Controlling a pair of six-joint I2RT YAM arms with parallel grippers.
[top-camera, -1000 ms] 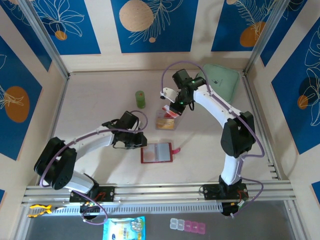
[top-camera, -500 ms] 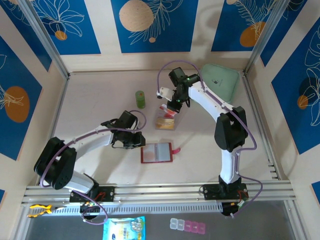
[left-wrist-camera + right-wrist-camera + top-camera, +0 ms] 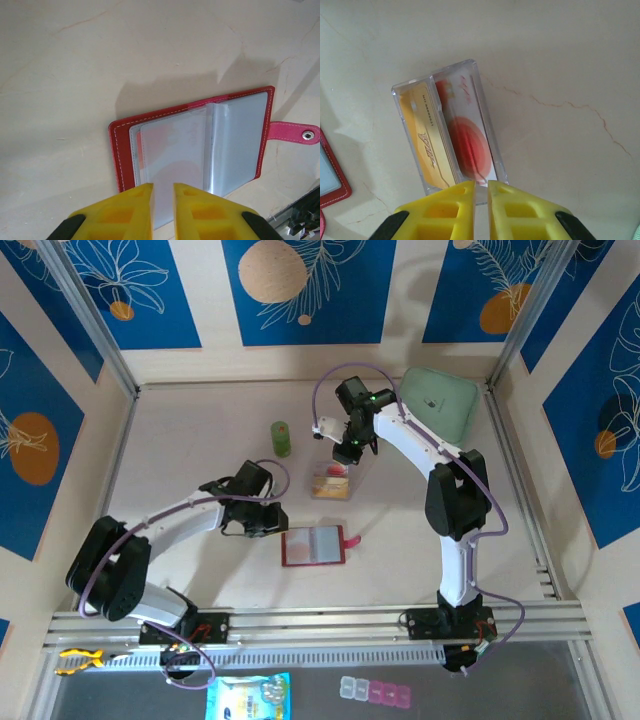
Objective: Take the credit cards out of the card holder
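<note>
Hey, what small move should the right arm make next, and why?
Probably lift the right tool up from the box and toward the wallet. Its jaws stand slightly apart with nothing between them, a yellow card and a red card already lie in the box, and the open wallet seems to hold another pale card.

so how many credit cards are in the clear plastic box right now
2, side by side in the clear plastic box: an orange-yellow card on the side nearer the red folding wallet, a pinkish-red and white card on the far side. More may be hidden in the wallet's pockets.
</note>
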